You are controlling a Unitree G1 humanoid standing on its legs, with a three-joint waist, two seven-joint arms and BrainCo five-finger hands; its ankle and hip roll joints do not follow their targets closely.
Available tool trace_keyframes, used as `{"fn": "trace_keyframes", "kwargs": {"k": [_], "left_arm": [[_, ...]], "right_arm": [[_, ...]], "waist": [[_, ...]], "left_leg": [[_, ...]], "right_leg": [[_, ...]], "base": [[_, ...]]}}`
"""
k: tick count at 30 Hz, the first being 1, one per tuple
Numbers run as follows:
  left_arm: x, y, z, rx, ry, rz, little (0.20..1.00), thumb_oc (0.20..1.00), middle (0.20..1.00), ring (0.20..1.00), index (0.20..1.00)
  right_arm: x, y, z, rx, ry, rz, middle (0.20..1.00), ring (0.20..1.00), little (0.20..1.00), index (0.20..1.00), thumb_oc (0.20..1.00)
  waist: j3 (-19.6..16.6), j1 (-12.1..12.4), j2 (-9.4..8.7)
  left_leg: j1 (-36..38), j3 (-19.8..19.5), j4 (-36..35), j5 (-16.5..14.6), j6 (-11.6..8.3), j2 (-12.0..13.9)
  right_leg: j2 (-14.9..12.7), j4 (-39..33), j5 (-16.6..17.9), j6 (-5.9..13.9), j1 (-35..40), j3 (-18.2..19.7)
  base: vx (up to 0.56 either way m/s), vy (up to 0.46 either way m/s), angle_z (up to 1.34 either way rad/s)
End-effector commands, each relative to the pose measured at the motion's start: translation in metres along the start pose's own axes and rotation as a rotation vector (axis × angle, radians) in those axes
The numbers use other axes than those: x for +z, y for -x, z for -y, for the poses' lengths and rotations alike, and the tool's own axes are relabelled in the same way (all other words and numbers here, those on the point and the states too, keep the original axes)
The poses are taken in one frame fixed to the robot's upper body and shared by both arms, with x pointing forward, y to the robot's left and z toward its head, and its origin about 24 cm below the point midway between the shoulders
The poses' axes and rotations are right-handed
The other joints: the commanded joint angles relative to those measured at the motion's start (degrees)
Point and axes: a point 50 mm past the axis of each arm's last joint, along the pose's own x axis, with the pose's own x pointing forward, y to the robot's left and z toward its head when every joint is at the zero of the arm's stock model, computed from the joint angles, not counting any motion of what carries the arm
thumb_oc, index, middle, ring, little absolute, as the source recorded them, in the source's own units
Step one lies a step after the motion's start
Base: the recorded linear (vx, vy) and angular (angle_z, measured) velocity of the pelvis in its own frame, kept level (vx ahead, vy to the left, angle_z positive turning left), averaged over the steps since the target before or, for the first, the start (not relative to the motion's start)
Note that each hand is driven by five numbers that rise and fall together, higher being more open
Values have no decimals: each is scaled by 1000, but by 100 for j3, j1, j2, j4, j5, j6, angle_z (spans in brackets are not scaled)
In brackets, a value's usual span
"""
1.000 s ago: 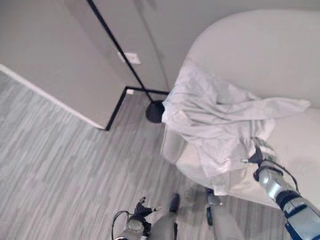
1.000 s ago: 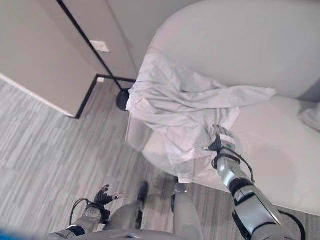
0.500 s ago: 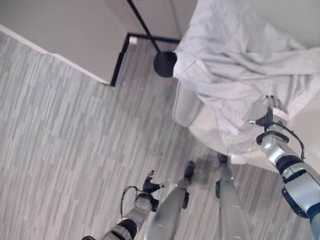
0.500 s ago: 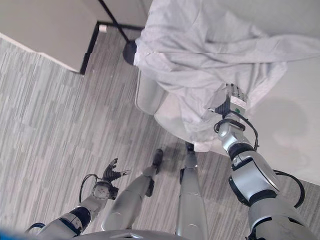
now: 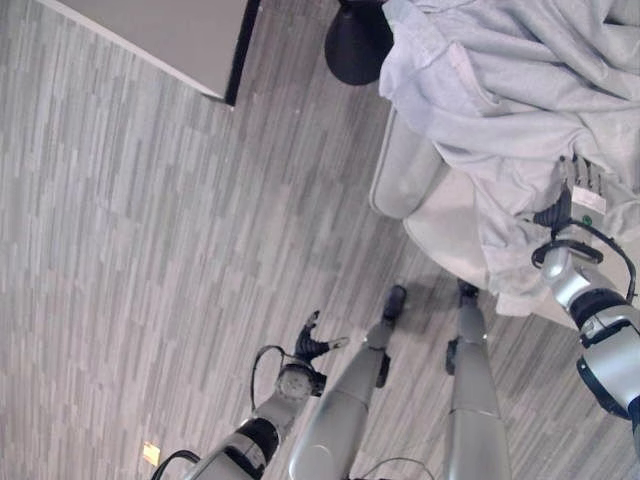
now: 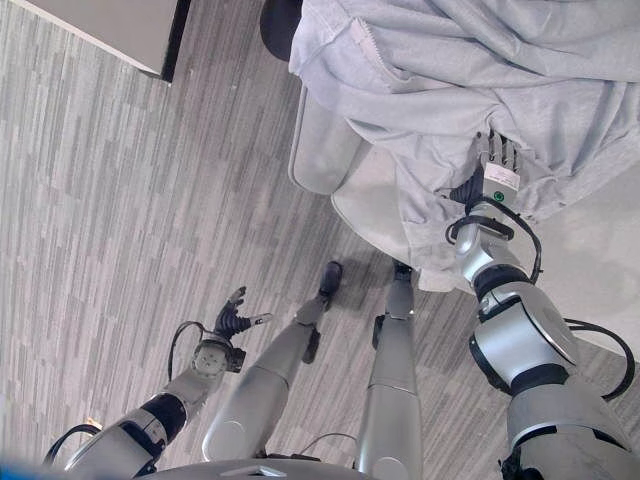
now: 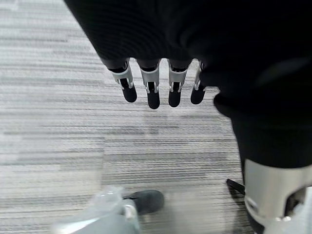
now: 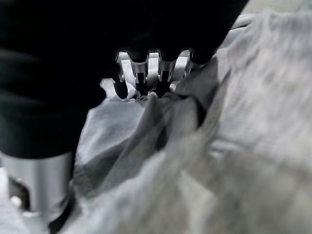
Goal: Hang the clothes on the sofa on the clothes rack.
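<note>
Garment: a light grey crumpled cloth garment (image 5: pixel 500 90) lies draped over the pale rounded sofa (image 5: pixel 440 215), upper right of the frame, its edge hanging down the sofa's front.
Right hand: the right hand (image 6: pixel 492 170) is at the garment's lower fold, fingers (image 8: pixel 141 78) spread against the cloth.
Left hand: the left hand (image 5: pixel 312 347) hangs low at lower centre over the grey striped floor (image 5: pixel 130 250), fingers relaxed, holding nothing.
Rack: a round black base (image 5: pixel 355 45) stands on the floor just beside the sofa, at the top.

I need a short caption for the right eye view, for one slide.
Right hand touching the grey garment draped over the sofa; left hand open above the floor.
</note>
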Motion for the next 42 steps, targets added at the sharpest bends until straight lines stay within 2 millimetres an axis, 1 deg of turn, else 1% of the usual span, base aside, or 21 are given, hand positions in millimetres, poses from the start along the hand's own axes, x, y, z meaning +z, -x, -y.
{"fn": "trace_keyframes", "kwargs": {"k": [1, 3, 4, 5, 6, 7, 9, 11, 14, 19, 21, 22, 24, 27, 30, 31, 32, 34, 37, 40, 42], "left_arm": [[-14, 2, -26, 108, -70, -27, 1000, 1000, 1000, 1000, 1000], [-13, 1, -27, 120, -70, -28, 1000, 1000, 1000, 1000, 1000], [-9, -2, -28, 133, -67, -19, 1000, 1000, 1000, 1000, 1000], [-4, -3, -28, 135, -68, -1, 1000, 1000, 1000, 1000, 1000], [-4, -3, -29, 135, -68, -1, 1000, 1000, 1000, 1000, 1000], [3, -6, -28, 125, -85, 30, 1000, 1000, 1000, 1000, 1000], [8, -6, -25, 102, -111, 57, 1000, 1000, 1000, 1000, 1000], [7, -5, -24, 87, -132, 62, 1000, 1000, 1000, 1000, 1000], [-2, -2, -24, 91, -146, 23, 1000, 1000, 1000, 1000, 1000], [-23, 3, -27, 129, -174, -81, 1000, 1000, 1000, 1000, 1000], [-25, 3, -28, 143, -178, -101, 1000, 1000, 1000, 1000, 1000], [-32, 5, -30, 159, -176, -135, 1000, 1000, 1000, 1000, 1000], [-34, 5, -32, 180, -168, -157, 1000, 1000, 1000, 1000, 1000], [-34, 4, -32, 192, -159, -168, 1000, 1000, 1000, 1000, 1000], [-34, 3, -33, 204, -148, -180, 1000, 1000, 1000, 1000, 1000], [-34, 3, -33, 205, -147, -180, 1000, 1000, 1000, 1000, 1000], [-34, 2, -33, 203, -151, -179, 1000, 1000, 1000, 1000, 1000], [-32, 1, -32, 198, -147, -175, 1000, 1000, 1000, 1000, 1000], [-32, 2, -31, 194, -136, -181, 1000, 1000, 1000, 1000, 1000], [-30, 2, -30, 196, -118, -179, 1000, 1000, 1000, 1000, 1000], [-31, 3, -29, 193, -114, -179, 1000, 1000, 1000, 1000, 1000]], "right_arm": [[-35, 27, -20, 137, 171, -50, 1000, 1000, 1000, 1000, 1000], [-36, 31, -23, 149, 179, -47, 1000, 1000, 1000, 1000, 1000], [-40, 38, -29, 183, 171, -71, 1000, 1000, 1000, 1000, 1000], [-43, 46, -36, 224, 165, -96, 840, 840, 840, 840, 840], [-43, 46, -36, 224, 165, -96, 401, 401, 401, 401, 401], [-46, 66, -53, 343, 184, -124, 200, 200, 200, 200, 200], [-44, 85, -71, 464, 199, -134, 200, 200, 200, 200, 200], [-40, 100, -81, 533, 196, -126, 200, 200, 200, 200, 200], [-33, 123, -97, 609, 149, -152, 200, 200, 200, 200, 200], [-24, 152, -112, 670, 38, -226, 200, 200, 200, 200, 200], [-23, 157, -115, 680, 3, -252, 200, 200, 200, 200, 200], [-21, 162, -117, 673, -70, -300, 200, 200, 200, 200, 200], [-22, 165, -117, 650, -144, -366, 200, 200, 200, 200, 200], [-20, 157, -114, 579, -319, -476, 200, 200, 200, 200, 200], [-13, 145, -109, 482, -567, -596, 200, 200, 200, 200, 200], [-13, 145, -109, 482, -567, -596, 200, 200, 200, 200, 200], [-4, 134, -105, 415, -767, -672, 200, 200, 200, 200, 200], [5, 124, -100, 355, -948, -719, 200, 200, 200, 200, 200], [23, 113, -93, 302, -1161, -729, 200, 200, 200, 200, 200], [34, 111, -90, 279, -1336, -748, 200, 200, 200, 200, 200], [42, 116, -90, 298, -1415, -742, 200, 200, 200, 200, 200]], "waist": [[44, -144, 59], [49, -175, 30], [80, -245, -16], [105, -266, -40], [103, -269, -41], [157, -276, -61], [182, -298, -85], [196, -331, -112], [197, -377, -160], [137, -415, -246], [121, -419, -264], [92, -433, -297], [68, -448, -332], [39, -458, -354], [-8, -465, -377], [-16, -486, -389], [-54, -454, -386], [-87, -443, -411], [-121, -437, -444], [-141, -427, -494], [-172, -455, -546]], "left_leg": [[-631, 149, 1114, -648, -123, 18], [-639, 152, 1121, -659, -126, 25], [-660, 164, 1158, -676, -127, 38], [-662, 166, 1184, -691, -130, 48], [-663, 163, 1180, -687, -129, 46], [-635, 164, 1214, -737, -137, 86], [-588, 142, 1193, -740, -140, 98], [-544, 133, 1175, -737, -141, 113], [-443, 146, 1169, -746, -142, 140], [-287, 180, 1110, -751, -131, 172], [-247, 179, 1078, -740, -132, 176], [-151, 162, 981, -715, -130, 193], [-39, 144, 847, -670, -129, 209], [143, 120, 651, -600, -117, 219], [349, 111, 465, -548, -111, 254], [338, 105, 440, -512, -109, 232], [490, 104, 350, -526, -108, 274], [639, 93, 253, -516, -110, 301], [802, 102, 162, -513, -109, 344], [897, 107, 121, -505, -113, 367], [971, 99, 49, -451, -115, 364]], "right_leg": [[86, -904, 219, 347, 270, 159], [112, -896, 216, 340, 241, 174], [139, -884, 212, 331, 214, 189], [156, -876, 206, 322, 214, 192], [153, -876, 206, 323, 212, 190], [207, -867, 189, 303, 249, 194], [219, -868, 178, 288, 284, 177], [221, -860, 166, 282, 324, 167], [226, -837, 148, 278, 409, 161], [220, -835, 129, 280, 561, 144], [211, -836, 125, 280, 605, 133], [201, -850, 120, 284, 668, 122], [176, -875, 118, 296, 759, 101], [143, -904, 123, 308, 888, 82], [117, -939, 122, 314, 1030, 78], [92, -945, 131, 321, 1015, 76], [107, -960, 115, 314, 1127, 77], [92, -993, 112, 314, 1239, 73], [72, -1036, 106, 309, 1356, 72], [73, -1072, 119, 309, 1444, 55], [48, -1095, 135, 311, 1492, 71]], "base": [[0, 0, 0], [0, 0, 0], [0, 0, 0], [0, 0, 0], [-16, -45, -3], [-20, -48, -7], [-24, -63, -10], [-17, -41, 0], [-4, -9, 1], [-3, 1, -2], [-13, 5, -7], [-22, 8, -4], [0, 0, 0], [0, 0, 0], [-7, 9, 17], [6, 17, 7], [5, 13, -9], [6, 4, -17], [2, 0, -6], [0, -4, -2], [0, 0, 0]]}}
